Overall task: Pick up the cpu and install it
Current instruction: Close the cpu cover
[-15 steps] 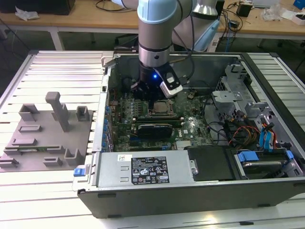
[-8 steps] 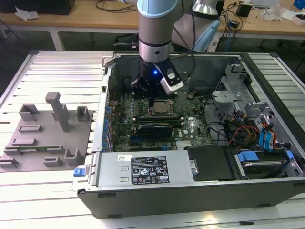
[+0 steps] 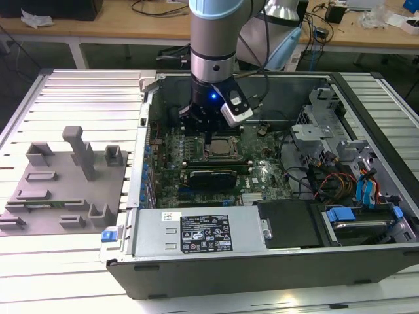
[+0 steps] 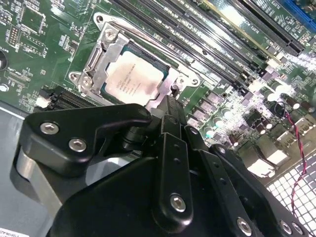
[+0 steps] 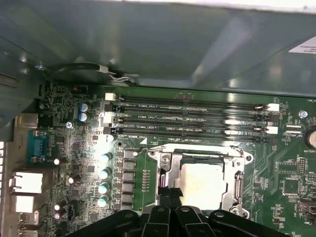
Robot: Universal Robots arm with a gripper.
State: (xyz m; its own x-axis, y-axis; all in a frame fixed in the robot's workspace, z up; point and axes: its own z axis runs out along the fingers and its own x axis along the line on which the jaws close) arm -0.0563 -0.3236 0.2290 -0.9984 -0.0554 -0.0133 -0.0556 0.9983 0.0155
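Observation:
The cpu (image 3: 221,150) is a small silvery square lying flat inside the metal-framed socket (image 3: 230,157) on the green motherboard in the open computer case. In both wrist views the cpu (image 4: 132,81) (image 5: 203,183) rests in the socket frame (image 4: 105,49) (image 5: 238,183) with nothing on top of it. My gripper (image 3: 207,136) hangs just above one edge of the socket. Its black fingertips (image 4: 170,106) (image 5: 168,192) are pressed together with nothing between them, beside the chip's edge.
A grey plastic tray (image 3: 65,186) with upright blocks lies on the slatted table at the exterior view's left. The case walls (image 3: 141,163) surround the board. Memory slots (image 5: 192,118) run beside the socket. A power supply (image 3: 203,232) and drive cages (image 3: 347,170) stand nearby.

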